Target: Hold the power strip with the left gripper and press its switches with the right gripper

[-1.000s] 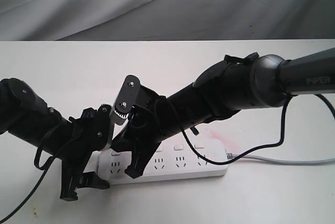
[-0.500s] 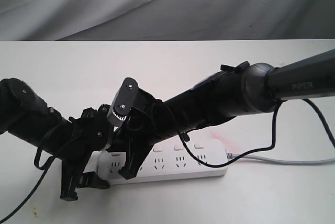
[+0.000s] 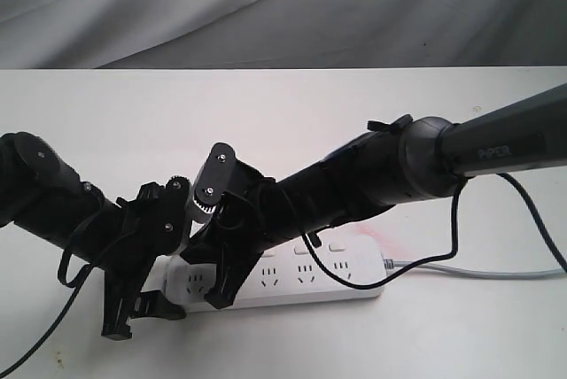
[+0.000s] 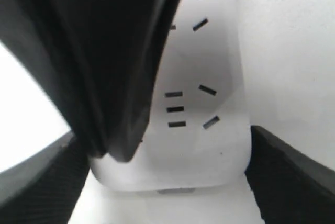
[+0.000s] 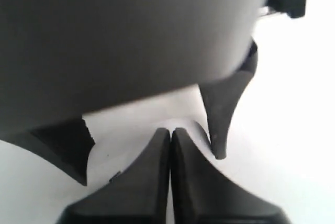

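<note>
White table (image 3: pixel 461 335): left gripper (image 3: pixel 142 320) clamps power strip's (image 3: pixel 321 275) left end; right gripper (image 3: pixel 220 296), fingers (image 5: pixel 149 182) pressed together, must settle onto switches (image 3: pixel 337 245).

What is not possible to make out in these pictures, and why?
- Exterior view: the right gripper covers several switches; whether any is pressed is hidden.
- Left wrist view: a blurred black mass covers much of the power strip.
- Right wrist view: too blurred to tell what the shut tips touch.
- Exterior view: the grey cord is cut by the right edge.
</note>
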`<state>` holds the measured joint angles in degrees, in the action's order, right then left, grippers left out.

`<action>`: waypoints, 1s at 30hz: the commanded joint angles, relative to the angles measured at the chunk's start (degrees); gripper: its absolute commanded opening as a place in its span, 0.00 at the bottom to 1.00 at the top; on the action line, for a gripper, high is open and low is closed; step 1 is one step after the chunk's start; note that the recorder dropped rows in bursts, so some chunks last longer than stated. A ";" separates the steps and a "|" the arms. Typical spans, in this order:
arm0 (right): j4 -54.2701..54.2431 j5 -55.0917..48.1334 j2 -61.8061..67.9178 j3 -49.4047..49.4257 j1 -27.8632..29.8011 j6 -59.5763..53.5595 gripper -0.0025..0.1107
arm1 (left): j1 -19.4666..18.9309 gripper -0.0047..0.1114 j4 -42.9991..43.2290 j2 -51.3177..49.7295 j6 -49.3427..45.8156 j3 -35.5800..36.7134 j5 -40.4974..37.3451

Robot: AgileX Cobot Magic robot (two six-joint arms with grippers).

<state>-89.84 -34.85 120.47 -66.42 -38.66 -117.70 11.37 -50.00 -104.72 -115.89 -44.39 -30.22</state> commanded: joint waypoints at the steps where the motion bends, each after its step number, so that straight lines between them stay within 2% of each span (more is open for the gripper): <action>1: -1.88 2.09 -0.16 -0.35 -0.12 -1.97 0.02 | -0.02 0.51 0.94 0.10 0.38 -0.26 1.97; 30: -2.76 2.70 2.97 -0.35 -0.23 -2.87 0.02 | -0.02 0.51 0.94 -0.05 0.38 -0.26 1.97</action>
<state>-93.27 -32.20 122.29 -66.42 -38.66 -121.40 11.37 -50.00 -104.72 -115.77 -44.39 -30.22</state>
